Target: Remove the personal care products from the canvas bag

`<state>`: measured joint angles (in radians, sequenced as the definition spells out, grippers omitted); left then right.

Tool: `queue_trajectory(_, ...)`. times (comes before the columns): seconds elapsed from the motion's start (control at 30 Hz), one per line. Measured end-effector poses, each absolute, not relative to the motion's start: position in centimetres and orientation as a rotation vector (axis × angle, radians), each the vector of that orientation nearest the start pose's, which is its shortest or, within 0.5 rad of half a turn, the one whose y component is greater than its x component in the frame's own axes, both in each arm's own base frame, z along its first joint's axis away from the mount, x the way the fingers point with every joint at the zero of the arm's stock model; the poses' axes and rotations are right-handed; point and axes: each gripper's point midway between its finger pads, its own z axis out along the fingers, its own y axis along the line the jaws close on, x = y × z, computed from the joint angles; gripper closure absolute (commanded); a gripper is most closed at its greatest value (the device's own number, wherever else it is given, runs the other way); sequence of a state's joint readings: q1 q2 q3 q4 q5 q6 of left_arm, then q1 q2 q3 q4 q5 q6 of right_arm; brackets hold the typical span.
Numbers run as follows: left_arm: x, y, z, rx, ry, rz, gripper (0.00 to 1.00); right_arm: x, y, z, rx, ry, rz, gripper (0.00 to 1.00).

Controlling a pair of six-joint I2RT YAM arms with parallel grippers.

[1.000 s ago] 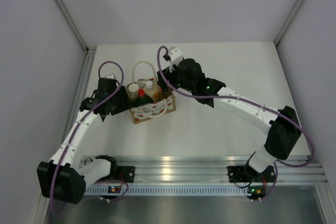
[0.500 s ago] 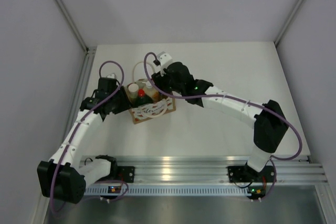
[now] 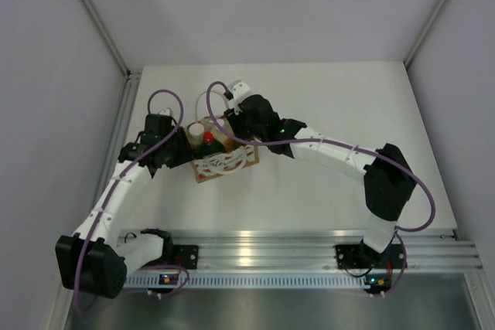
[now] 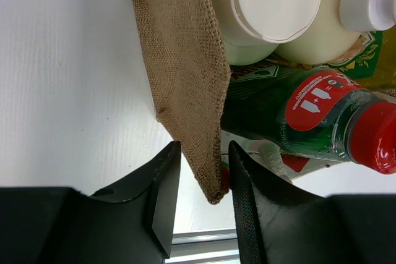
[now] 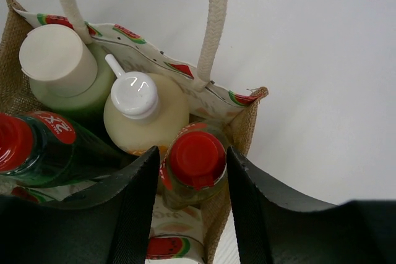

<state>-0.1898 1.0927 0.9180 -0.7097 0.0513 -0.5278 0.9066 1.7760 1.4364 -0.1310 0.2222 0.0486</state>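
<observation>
The canvas bag stands upright left of the table's middle, with all four bottles inside. In the right wrist view my right gripper is open, one finger on each side of the slim yellow bottle's red cap, small gaps both sides. To the left of it are the cream pump bottle, the pale olive cylinder and the dark green bottle. My left gripper is open and straddles the bag's burlap side wall; the fabric touches the inner finger only.
The bag's looped cream handle arches just behind the bottles. The left wall and its rail run close beside the left arm. Bare white table lies to the right of the bag.
My right arm has swung left over the bag, and its gripper now sits around the yellow bottle's cap. The left arm and the bag have not moved.
</observation>
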Motion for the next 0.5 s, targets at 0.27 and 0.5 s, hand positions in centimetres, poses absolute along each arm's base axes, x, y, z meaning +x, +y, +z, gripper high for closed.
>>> queue_trajectory(0.27,26.93,-8.49,14.66,-0.389,2.474,-0.386,0.59,35.47,39.23,20.23,-0.703,1.904,0.382,0.57)
queue_trajectory(0.5,26.86,-8.73,14.62,-0.378,2.478,-0.389,0.59,35.94,39.17,20.42,-0.669,1.892,0.385,0.64)
